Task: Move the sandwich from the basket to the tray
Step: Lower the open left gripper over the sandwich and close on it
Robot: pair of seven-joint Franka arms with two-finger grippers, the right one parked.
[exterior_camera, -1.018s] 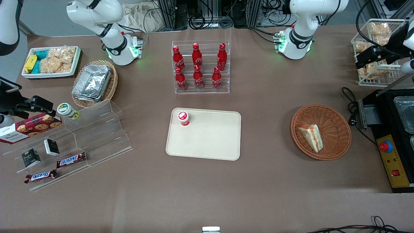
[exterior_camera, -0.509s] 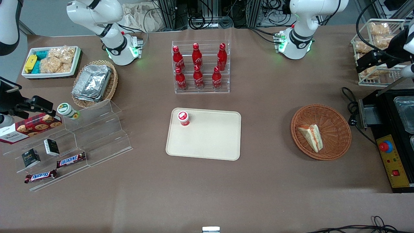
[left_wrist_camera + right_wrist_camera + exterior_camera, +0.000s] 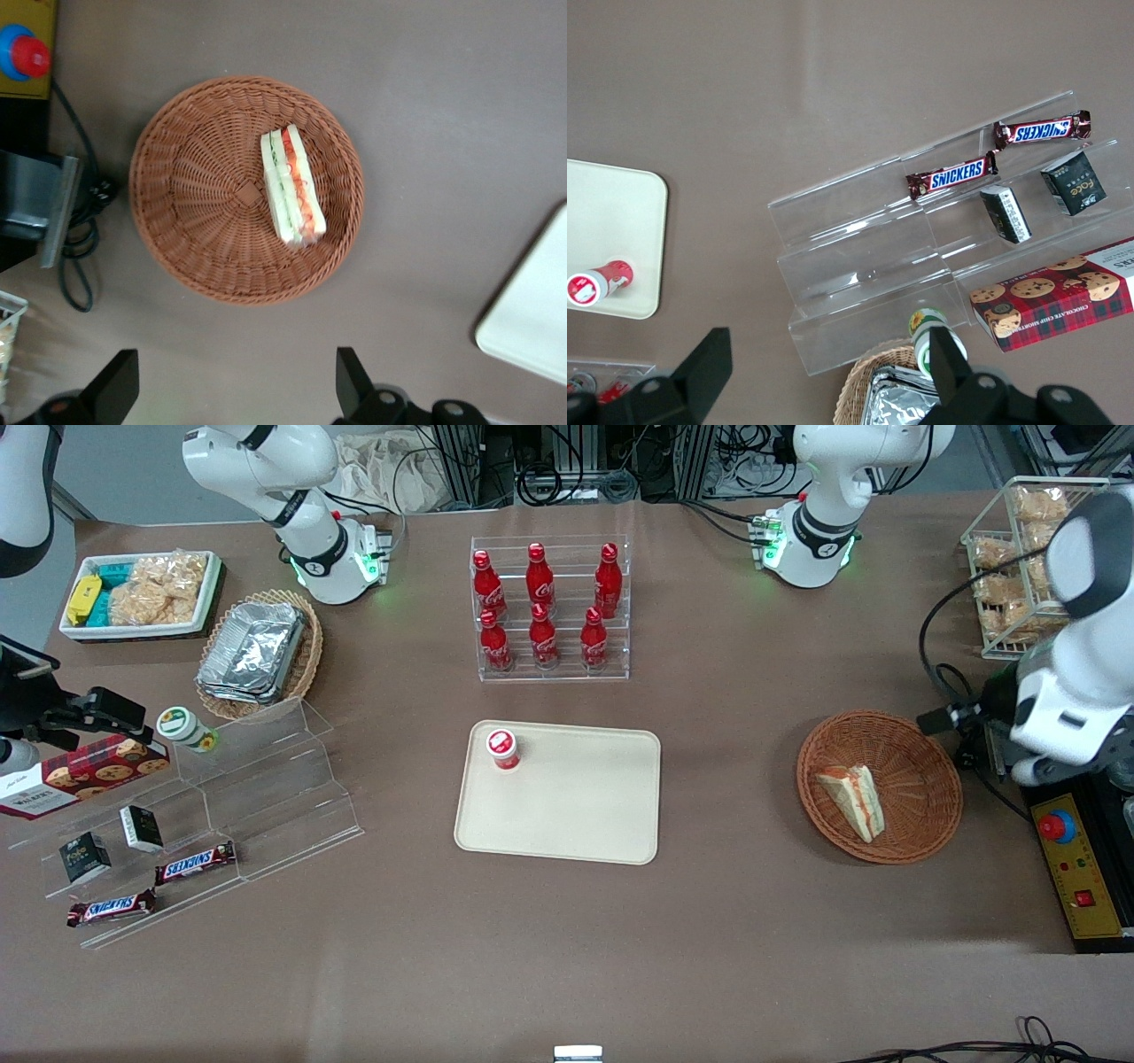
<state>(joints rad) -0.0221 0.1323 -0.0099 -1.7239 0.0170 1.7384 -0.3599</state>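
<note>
While spread empty above the table, gripper finds sandwich at three o'clock in wicker basket, long axis twelve-to-six.

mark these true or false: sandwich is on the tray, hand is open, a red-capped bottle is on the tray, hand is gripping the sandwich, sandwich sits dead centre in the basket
1. The triangular white-bread sandwich is on the flat cream rectangular tray. False: it lies in the round orange-brown wicker basket.
2. The hand is open. True.
3. A small red-capped bottle stands on the tray. True.
4. The hand grips the sandwich. False: it hovers above the table beside the basket, holding nothing.
5. The sandwich sits dead centre in the basket. False: it lies off centre, toward the rim nearer the tray.
</note>
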